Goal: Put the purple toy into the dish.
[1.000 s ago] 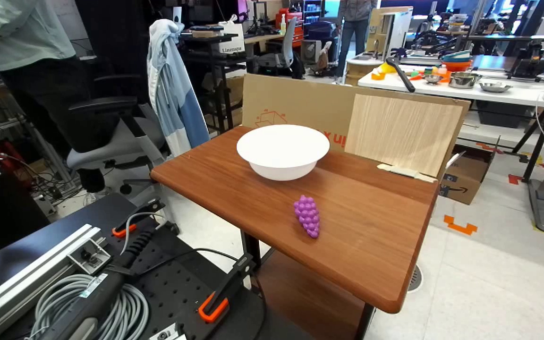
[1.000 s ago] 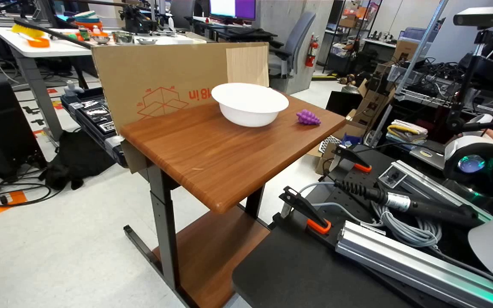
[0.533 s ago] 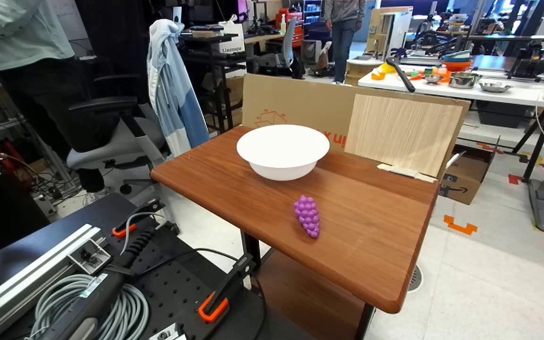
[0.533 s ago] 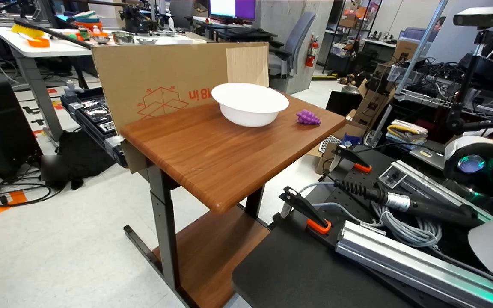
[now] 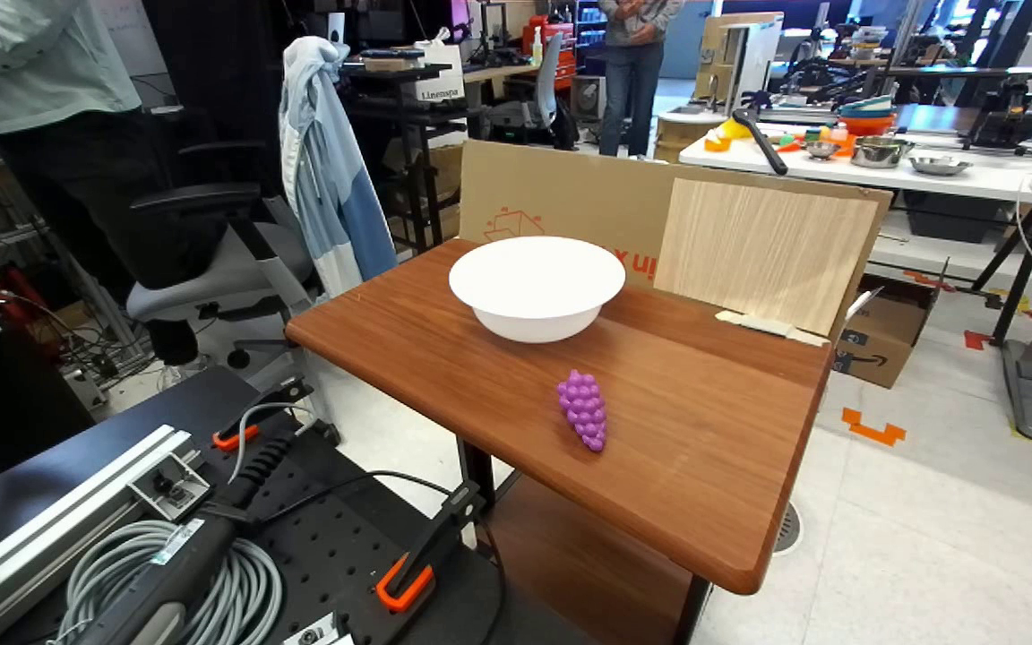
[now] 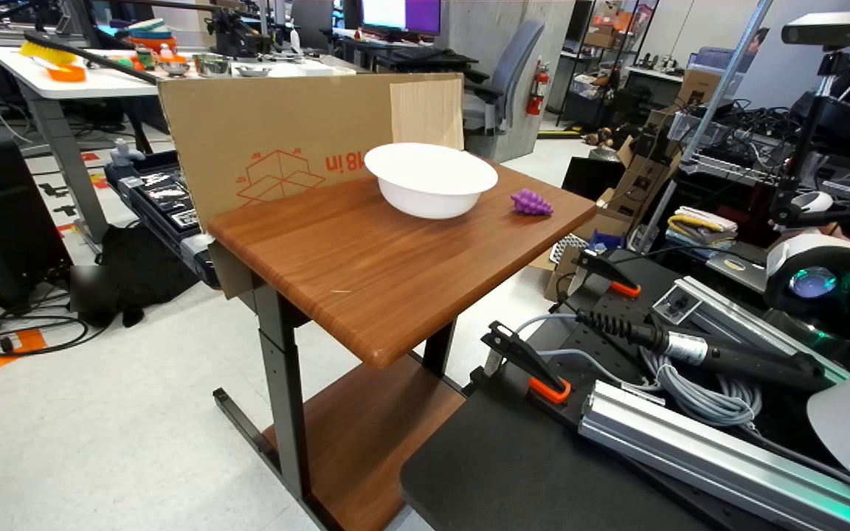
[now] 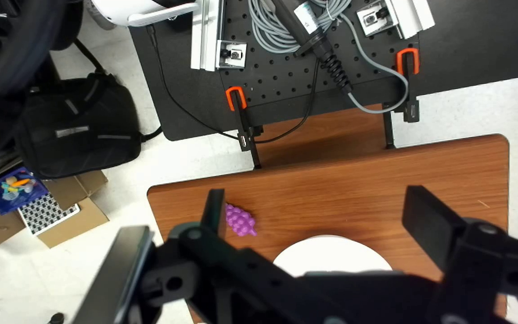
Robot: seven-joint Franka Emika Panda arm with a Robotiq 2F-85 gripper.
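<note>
The purple toy (image 5: 583, 410) lies on the brown wooden table, a bumpy grape-like cluster. It also shows in an exterior view (image 6: 531, 202) and in the wrist view (image 7: 240, 220), where the left finger hides one end. The dish, a wide white bowl, stands upright on the table in both exterior views (image 5: 537, 279) (image 6: 431, 181), apart from the toy. In the wrist view the gripper body hides part of the bowl (image 7: 331, 255). My gripper (image 7: 316, 202) is open with nothing between its fingers, high above the table. It is out of view in both exterior views.
A cardboard panel (image 5: 570, 193) stands along the table's (image 5: 686, 484) back edge, with a light wood board (image 5: 762, 251) against it. A black perforated bench (image 5: 337, 528) with clamps, a cable coil (image 5: 171, 573) and an aluminium rail (image 6: 713, 450) stands across a gap from the table.
A person in the background of an exterior view has moved to the left. The purple toy and the bowl have not moved.
</note>
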